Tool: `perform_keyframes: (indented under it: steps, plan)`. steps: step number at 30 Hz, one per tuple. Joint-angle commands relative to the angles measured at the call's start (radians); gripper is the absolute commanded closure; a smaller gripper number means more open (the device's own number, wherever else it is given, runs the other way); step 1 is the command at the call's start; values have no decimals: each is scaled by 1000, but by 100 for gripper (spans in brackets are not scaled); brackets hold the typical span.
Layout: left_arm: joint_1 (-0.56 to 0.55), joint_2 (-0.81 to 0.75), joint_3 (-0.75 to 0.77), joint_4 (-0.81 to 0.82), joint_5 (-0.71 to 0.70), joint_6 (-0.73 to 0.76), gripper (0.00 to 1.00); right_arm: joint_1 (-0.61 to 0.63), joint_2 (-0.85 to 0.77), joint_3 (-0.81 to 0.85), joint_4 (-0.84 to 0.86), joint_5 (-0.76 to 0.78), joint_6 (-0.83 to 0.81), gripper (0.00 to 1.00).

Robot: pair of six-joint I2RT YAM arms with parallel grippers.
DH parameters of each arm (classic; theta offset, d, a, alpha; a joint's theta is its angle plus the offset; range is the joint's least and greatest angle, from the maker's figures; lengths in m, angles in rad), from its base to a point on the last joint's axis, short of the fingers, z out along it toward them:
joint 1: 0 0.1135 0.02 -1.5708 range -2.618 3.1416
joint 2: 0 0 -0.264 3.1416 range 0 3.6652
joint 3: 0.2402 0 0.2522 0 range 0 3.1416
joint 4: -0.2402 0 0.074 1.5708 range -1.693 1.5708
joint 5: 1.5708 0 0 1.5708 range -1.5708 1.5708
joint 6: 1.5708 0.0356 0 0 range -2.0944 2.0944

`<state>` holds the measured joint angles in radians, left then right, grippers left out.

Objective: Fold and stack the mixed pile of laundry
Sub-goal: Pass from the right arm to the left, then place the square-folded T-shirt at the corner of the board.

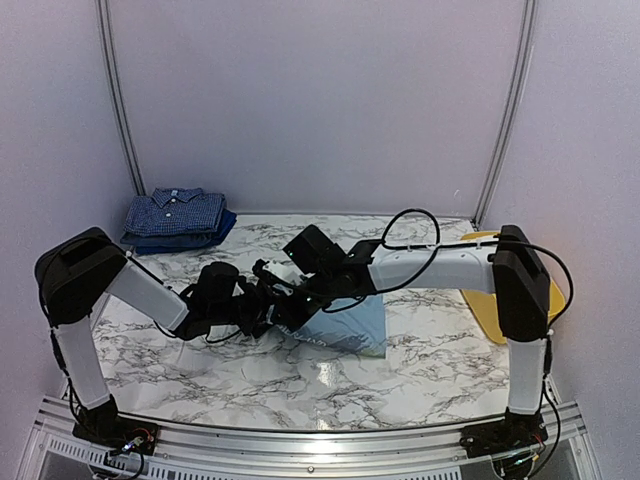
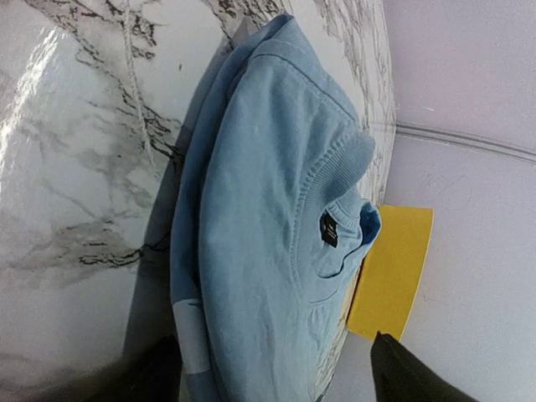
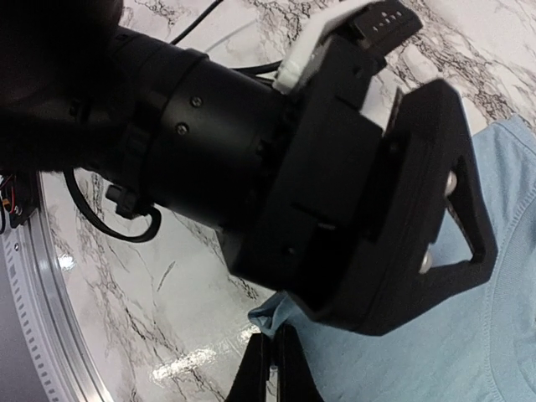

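The light-blue T-shirt (image 1: 352,326) lies folded in the middle of the marble table. In the left wrist view it (image 2: 268,218) shows its ribbed collar and a black label. My left gripper (image 1: 282,314) is at the shirt's left edge. Its jaws (image 2: 272,356) are wide open, one on each side of the folded shirt. My right gripper (image 1: 300,292) reaches across from the right and is shut on a corner of the T-shirt (image 3: 289,311), its fingers (image 3: 261,368) pressed together. The navy small-check shirt (image 1: 178,210) lies folded on a dark-blue piece (image 1: 212,232) at the back left.
The yellow tub (image 1: 556,296) stands at the table's right edge, behind the right arm; it also shows in the left wrist view (image 2: 394,268). The left arm's wrist body (image 3: 251,142) fills most of the right wrist view. The two grippers are very close together.
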<state>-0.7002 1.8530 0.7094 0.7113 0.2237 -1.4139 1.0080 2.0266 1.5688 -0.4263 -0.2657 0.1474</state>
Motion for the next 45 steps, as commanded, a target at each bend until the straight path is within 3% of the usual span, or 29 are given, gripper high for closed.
perform_keyframes:
  steps: [1, 4, 8, 11, 12, 16, 19, 25, 30, 36, 41, 45]
  plan:
    - [-2, 90, 2, 35, 46, -44, 28, 18, 40, 76, 33, -19, 21, 100]
    - [0, 110, -2, 70, 50, -53, 39, 24, 52, 94, 29, -25, 23, 100]
    - [17, 109, -6, 65, 46, -5, 74, 22, 46, 92, 14, -32, 34, 100]
    - [44, 110, 24, -25, 56, 56, 98, 1, 8, 57, 23, -31, 59, 89]
    - [52, 109, 52, -98, 60, 98, 100, -14, -14, 45, 22, -31, 67, 83]
    - [71, 104, 225, -470, 12, 362, 100, -68, -104, -24, 5, -13, 84, 65]
    - [84, 148, 437, -819, -99, 593, 100, -112, -185, -82, -9, 5, 86, 54]
    - [132, 262, 854, -1231, -362, 947, 100, -232, -319, -209, -36, 31, 97, 49]
    - [179, 365, 1130, -1375, -505, 1107, 100, -301, -380, -269, -75, 37, 84, 49]
    - [211, 483, 1383, -1410, -628, 1256, 100, -342, -394, -269, -124, 31, 52, 49]
    - [214, 575, 1596, -1423, -693, 1319, 100, -356, -369, -244, -155, 18, 20, 49]
    - [243, 578, 1671, -1421, -692, 1326, 100, -356, -361, -247, -157, 18, 15, 49]
